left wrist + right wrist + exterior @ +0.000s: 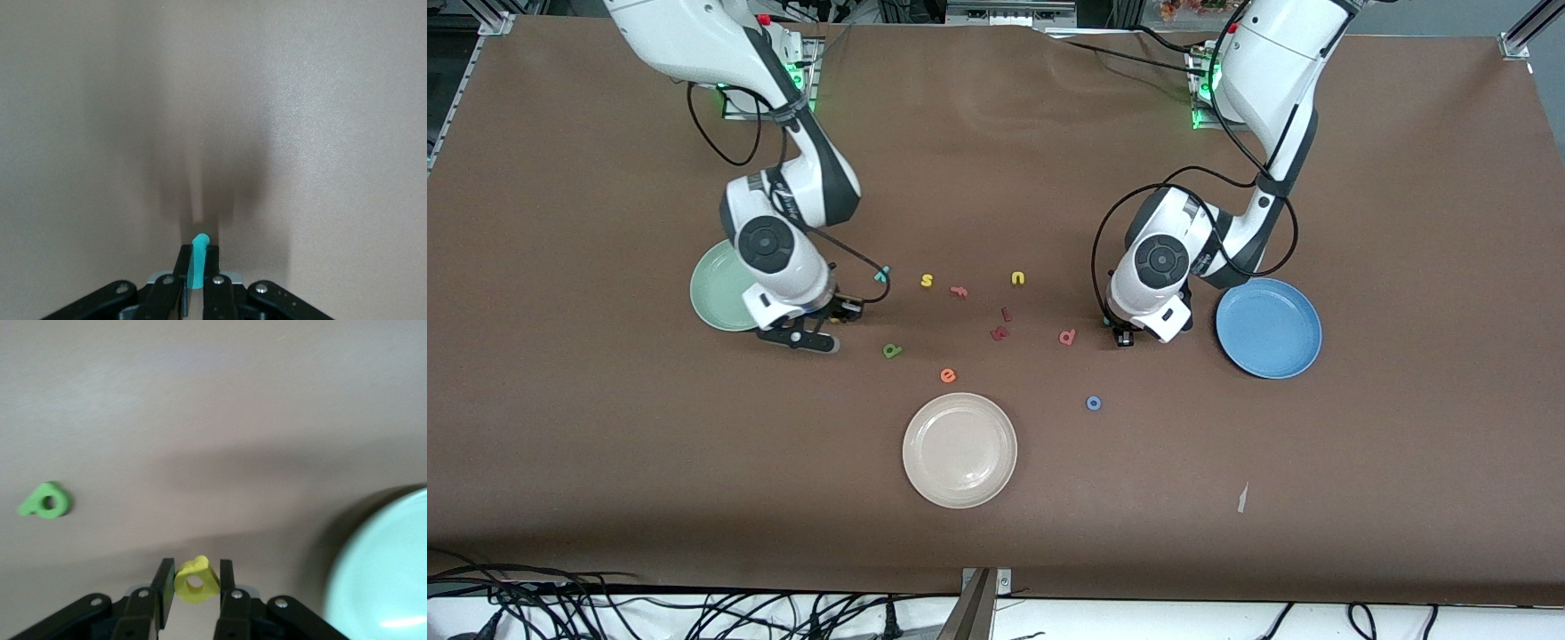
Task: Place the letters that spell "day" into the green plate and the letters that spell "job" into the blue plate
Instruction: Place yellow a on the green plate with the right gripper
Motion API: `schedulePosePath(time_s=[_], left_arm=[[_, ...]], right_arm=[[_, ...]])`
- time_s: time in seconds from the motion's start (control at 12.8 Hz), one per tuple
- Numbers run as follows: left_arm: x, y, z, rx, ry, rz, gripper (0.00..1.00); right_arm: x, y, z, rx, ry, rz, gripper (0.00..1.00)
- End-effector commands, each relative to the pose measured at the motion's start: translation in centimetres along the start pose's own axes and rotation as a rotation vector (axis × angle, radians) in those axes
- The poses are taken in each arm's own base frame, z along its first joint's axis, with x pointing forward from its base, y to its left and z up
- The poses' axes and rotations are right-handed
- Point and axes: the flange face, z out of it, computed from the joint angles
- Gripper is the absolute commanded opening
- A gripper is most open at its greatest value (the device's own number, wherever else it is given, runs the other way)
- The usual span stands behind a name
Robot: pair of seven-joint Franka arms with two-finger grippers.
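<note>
- Front view, scanning from the right arm's end: round pale mint-green plate [720,293] is partly covered by the right arm's wrist.
- right gripper [838,313] is raised clear of the table just beside that plate's edge. Right wrist view: fingers [162,585] are clamped on a small yellow round-bowled toy letter [195,580], with the plate rim [373,587] close by.
- Small teal "y" letter [882,273] lies on the table under the right arm's cable loop, which crosses right over it.
- Small dark green round-bowled letter [892,350] lies flat, nearer the front camera than the right gripper; it also shows in the right wrist view [45,501].
- Clutter in the middle, none of it touching: yellow "s" [927,280], salmon "f" [959,291], orange "e" [948,375], two dark red letters [1000,326], yellow "u" [1018,278].
- Round cream-white plate [959,450] is nearest the front camera.
- Coral-red "b" [1067,336] lies between the dark red letters and the left gripper. Small blue ring "o" [1093,403] is nearer the camera than it, apart from everything.
- left gripper [1125,336] is down at the table, with the wrist body hiding its tips in the front view. Left wrist view: fingers [212,267] are pinched narrow on a thin teal hook-shaped "j" [197,260], held edge-on and upright.
- Round smooth mid-blue plate [1268,327] sits just beside the left arm's wrist, toward the left arm's end.
- Brown table cover [1405,267].
</note>
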Motion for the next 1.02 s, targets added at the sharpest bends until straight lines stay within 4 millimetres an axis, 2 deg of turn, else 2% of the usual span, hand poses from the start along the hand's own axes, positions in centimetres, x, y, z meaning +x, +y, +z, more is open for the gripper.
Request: schedulePosePath(time_s=[0.0,0.08,0.16,0.39,0.55,0.62,0.7,0.78,0.94], left_arm=[[0.2,-0.2,-0.7,-0.021,0.015,0.01,0.0],[0.3,0.1,-1.8,-0.037,0.005,0.015,0.0],[0.7,0.4,-2.6,-0.045,0.001,0.026,0.0],[0.8,0.7,-3.3,-0.039,0.004,0.037,0.0],[1.0,0.7,-3.3,-0.024,0.014,0.058,0.0],[1.2,0.5,-3.2,0.0,0.027,0.082,0.0],[1.1,0.2,-2.8,0.009,0.032,0.079,0.24],[0.9,-0.2,-2.6,0.016,0.029,0.07,0.5],[0.7,-0.3,-3.6,0.0,0.02,0.016,0.88]], right_arm=[[-0.2,3.5,-1.7,-0.031,-0.054,-0.066,0.18],[-0.1,5.1,-2.4,-0.044,-0.081,-0.08,0.18],[-0.4,6.3,-2.1,-0.056,-0.11,-0.092,0.18],[-1.8,10.4,1.5,-0.091,-0.18,-0.074,0.18],[-2.6,11.8,4.6,-0.101,-0.188,-0.085,0.28],[-2.7,12.0,5.2,-0.099,-0.19,-0.086,0.62],[-2.3,12.6,4.8,-0.093,-0.185,-0.074,1.0],[-2.2,12.5,4.4,-0.091,-0.183,-0.075,1.0],[-1.3,11.8,2.8,-0.077,-0.154,-0.078,1.0]])
